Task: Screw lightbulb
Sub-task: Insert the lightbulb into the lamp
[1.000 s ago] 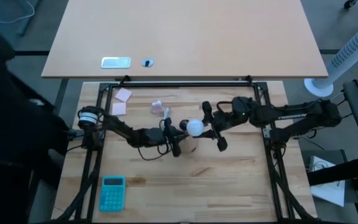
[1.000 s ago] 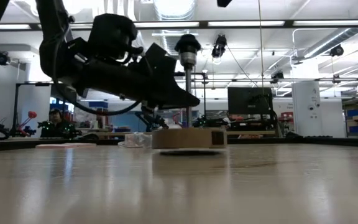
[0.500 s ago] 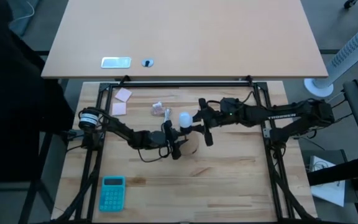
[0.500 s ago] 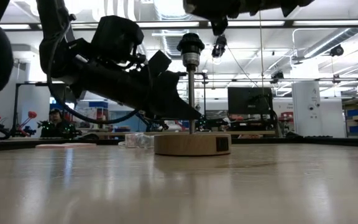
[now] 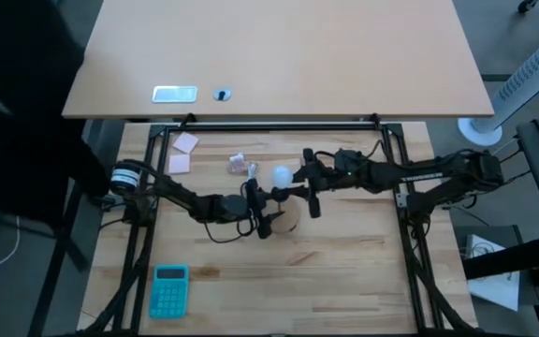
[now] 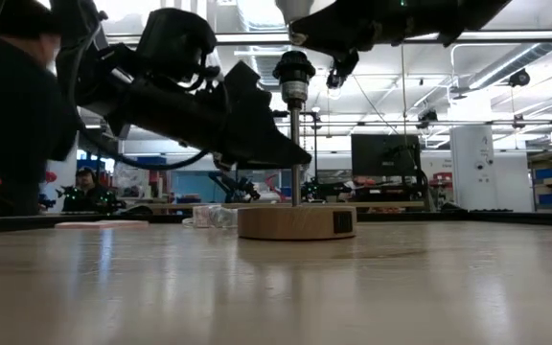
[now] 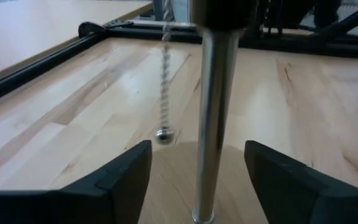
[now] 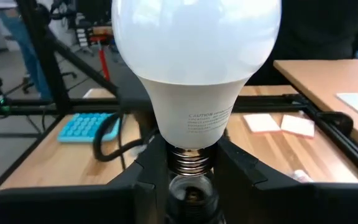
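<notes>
At the table's near edge lies a teal calculator (image 5: 168, 289), clear of the work. Toward mid-table, the left gripper (image 7: 197, 180) has its fingers spread to either side of the lamp's metal post (image 7: 211, 118), touching neither side in the left wrist view; a second ago they were pressed together, so the clamp on the stand has just been let go. The round wooden base (image 6: 296, 222) sits flat on the table, its black socket (image 6: 293, 69) at the post's top, with a pull chain (image 7: 164, 74) hanging beside the post. Just beyond, the right gripper (image 8: 191, 171) pinches the lightbulb (image 8: 196, 68) at its neck, threaded cap pointing down between the fingers; it has carried the bulb leftward over the last second to just above the socket. Judgement: with the stand no longer braced, threading may turn the base. Farther back lie a crumpled wrapper (image 5: 241, 164) and two pink notes (image 5: 182, 152).
</notes>
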Action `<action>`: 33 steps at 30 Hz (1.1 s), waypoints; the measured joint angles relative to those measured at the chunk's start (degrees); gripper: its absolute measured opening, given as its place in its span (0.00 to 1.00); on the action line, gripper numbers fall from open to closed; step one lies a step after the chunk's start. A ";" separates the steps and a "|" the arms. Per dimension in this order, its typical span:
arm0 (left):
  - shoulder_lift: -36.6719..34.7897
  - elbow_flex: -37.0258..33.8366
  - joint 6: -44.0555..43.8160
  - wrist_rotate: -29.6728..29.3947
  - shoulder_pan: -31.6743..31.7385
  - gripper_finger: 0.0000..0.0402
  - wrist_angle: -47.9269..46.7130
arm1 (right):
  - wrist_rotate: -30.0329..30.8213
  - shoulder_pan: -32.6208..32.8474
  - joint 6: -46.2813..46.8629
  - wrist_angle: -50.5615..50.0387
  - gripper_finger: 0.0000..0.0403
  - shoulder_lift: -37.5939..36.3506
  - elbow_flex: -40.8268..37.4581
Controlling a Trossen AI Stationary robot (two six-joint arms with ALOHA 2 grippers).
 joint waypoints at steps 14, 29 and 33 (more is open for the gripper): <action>-7.98 -0.14 1.47 0.63 -0.09 0.67 -9.13 | 1.46 0.21 0.34 1.08 0.22 3.66 -0.07; -10.85 -1.47 -0.33 2.18 -0.27 0.67 -9.68 | 0.79 0.55 -1.18 0.03 0.22 2.51 -0.74; -10.90 -4.40 -1.95 2.07 -0.96 0.67 -6.27 | 0.77 0.59 -2.71 0.01 0.22 2.51 -0.74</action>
